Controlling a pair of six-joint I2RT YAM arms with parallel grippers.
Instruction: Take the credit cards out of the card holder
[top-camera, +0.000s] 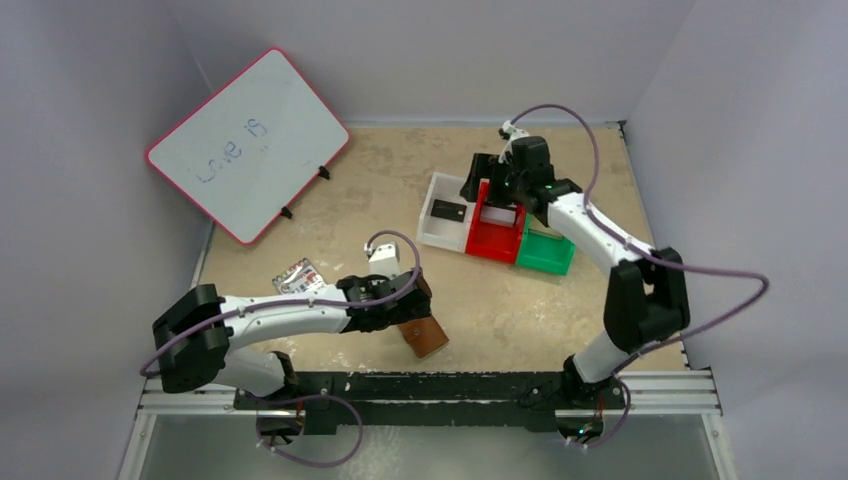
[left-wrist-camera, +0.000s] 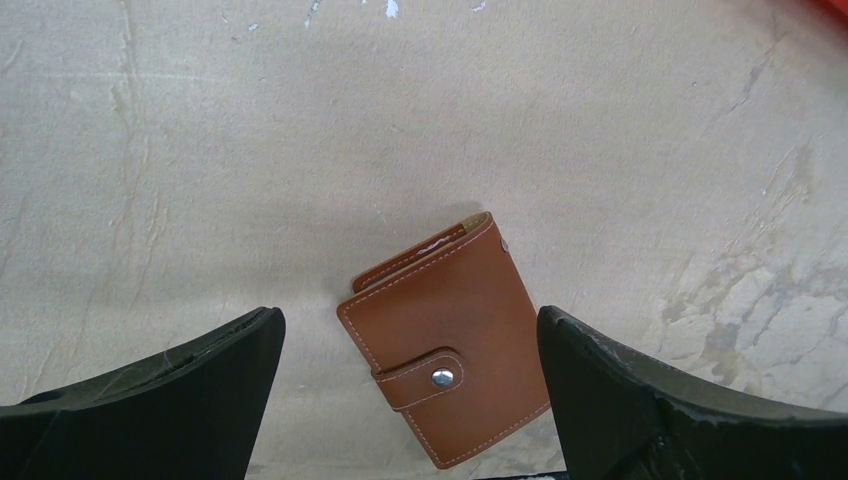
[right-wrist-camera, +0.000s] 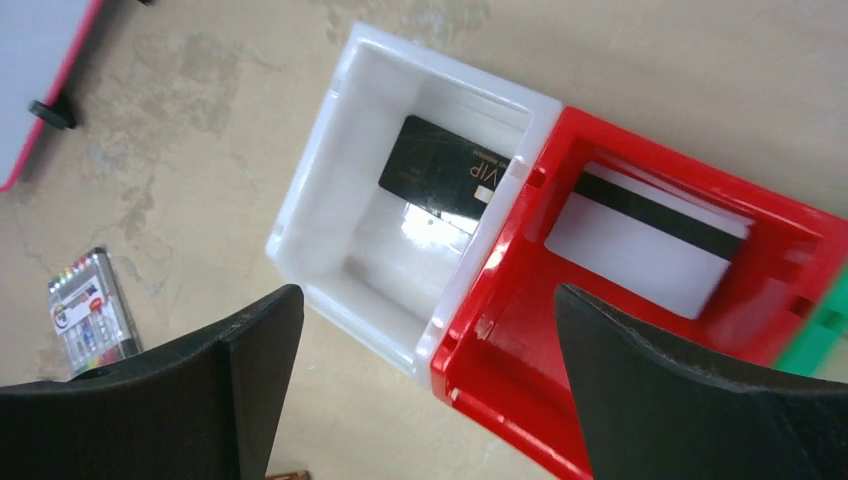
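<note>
The card holder (left-wrist-camera: 450, 360) is a brown leather wallet, closed with its tab snapped, lying flat on the table (left-wrist-camera: 200, 150). My left gripper (left-wrist-camera: 408, 320) hovers over it, open, a finger on each side and neither touching it. From above, the card holder (top-camera: 428, 338) sticks out below the left gripper (top-camera: 405, 305). My right gripper (right-wrist-camera: 428, 300) is open and holds nothing, above the seam between the white bin (right-wrist-camera: 330, 170) and the red bin (right-wrist-camera: 500, 370). A black credit card (right-wrist-camera: 440, 170) lies in the white bin. A silvery grey card with a dark stripe (right-wrist-camera: 640, 250) lies in the red bin.
A green bin (top-camera: 545, 255) adjoins the red bin (top-camera: 495, 243) on the right. A white pack with rainbow stripes (top-camera: 297, 277) lies just behind the left forearm. A pink-framed whiteboard (top-camera: 250, 145) leans at the back left. Walls enclose the table on three sides.
</note>
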